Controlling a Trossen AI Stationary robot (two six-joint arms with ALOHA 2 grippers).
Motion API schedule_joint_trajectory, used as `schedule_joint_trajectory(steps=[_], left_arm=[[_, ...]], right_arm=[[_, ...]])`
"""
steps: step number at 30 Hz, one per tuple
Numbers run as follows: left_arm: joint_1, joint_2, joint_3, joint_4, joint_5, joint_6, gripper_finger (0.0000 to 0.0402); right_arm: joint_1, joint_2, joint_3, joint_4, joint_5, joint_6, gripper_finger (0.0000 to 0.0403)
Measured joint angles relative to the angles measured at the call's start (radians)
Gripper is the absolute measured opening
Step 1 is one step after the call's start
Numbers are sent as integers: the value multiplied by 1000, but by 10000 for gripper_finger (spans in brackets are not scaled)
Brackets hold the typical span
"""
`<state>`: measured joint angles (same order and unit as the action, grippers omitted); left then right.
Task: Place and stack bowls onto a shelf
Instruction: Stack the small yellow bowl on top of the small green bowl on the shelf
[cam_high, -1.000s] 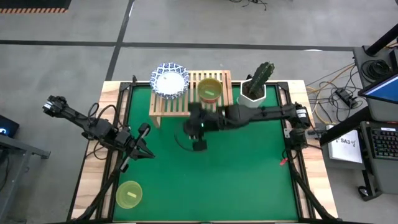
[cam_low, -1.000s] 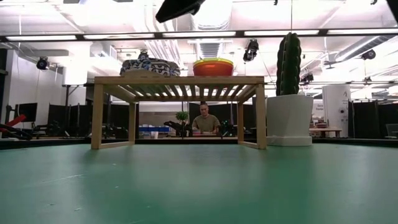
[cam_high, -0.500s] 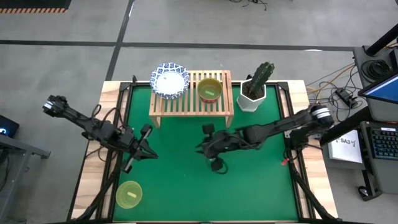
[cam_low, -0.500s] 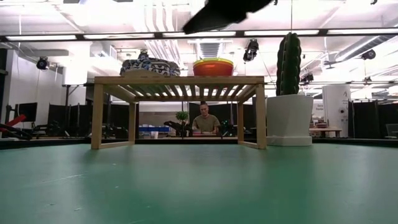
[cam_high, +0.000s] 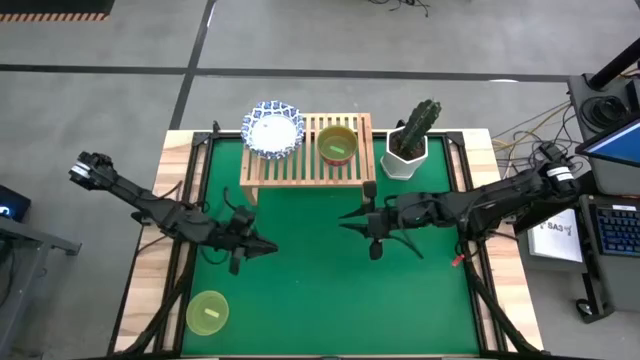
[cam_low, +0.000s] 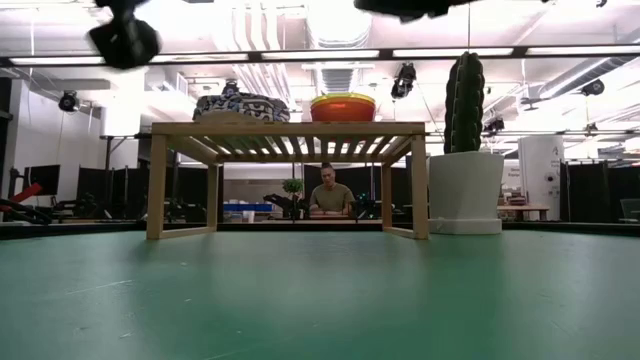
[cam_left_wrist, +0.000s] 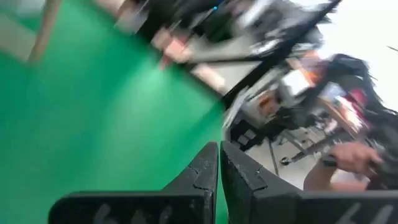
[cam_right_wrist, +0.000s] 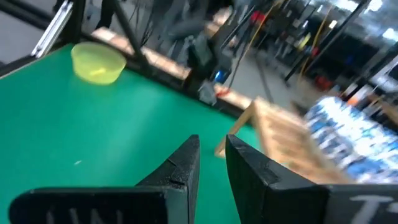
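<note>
Right gripper (cam_high: 352, 222) withdrew from shelf (cam_high: 308, 160); left gripper (cam_high: 268, 249) advanced.

Grey concrete floor (cam_high: 120, 100) around the green-topped worktop (cam_high: 300, 300) — long ceiling strip lights (cam_low: 300, 55), white walls beyond.

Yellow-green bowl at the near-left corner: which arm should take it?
Left, probably. The left end effector hangs just beyond the yellow-green bowl on the same side, shut, holding nothing. The right end effector hangs mid-table near the shelf, farther off.

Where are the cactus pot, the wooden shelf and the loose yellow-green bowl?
cactus pot (cam_high: 403, 163), high view, white rim.
shelf (cam_high: 306, 160), high view, bare slats.
yellow-green bowl (cam_high: 207, 312), high view, its inside.
</note>
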<state>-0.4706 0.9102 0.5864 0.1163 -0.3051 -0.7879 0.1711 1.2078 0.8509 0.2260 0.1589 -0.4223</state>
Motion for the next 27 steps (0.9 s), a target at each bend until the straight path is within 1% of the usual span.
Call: schedule_joint_trajectory(steps=[4, 6, 9, 11, 12, 17, 19, 21, 24, 27], left_arm=[[-20, 87, 79, -301, 10, -392, 1], [-41, 154, 127, -436, 81, -552, 0], [-73, 258, 226, -585, 213, -702, 0], [-97, 325, 310, -700, 281, -754, 0], [-110, 359, 359, -756, 299, -768, 0], [-187, 527, 597, -1004, 308, -825, 0], [-211, 596, 669, -1126, 323, -866, 2], [-230, 658, 723, -1210, 360, -899, 11], [-260, 732, 746, -1245, 406, -941, 39], [-290, 786, 734, -1180, 446, -964, 79]], right_arm=[[0, -61, 0, -2, 0, -40, 68], [0, -78, 0, -4, -1, -42, 68], [0, -90, 0, -15, -1, -42, 68], [0, -90, 0, -17, -2, -47, 68], [0, -88, 0, -18, -1, -50, 68], [0, -79, -1, -42, -2, -54, 68], [0, -79, -1, -54, -1, -61, 68], [0, -81, -1, -65, -1, -61, 68], [0, -81, -1, -65, -1, -61, 68], [0, -81, -1, -66, -1, -61, 68]])
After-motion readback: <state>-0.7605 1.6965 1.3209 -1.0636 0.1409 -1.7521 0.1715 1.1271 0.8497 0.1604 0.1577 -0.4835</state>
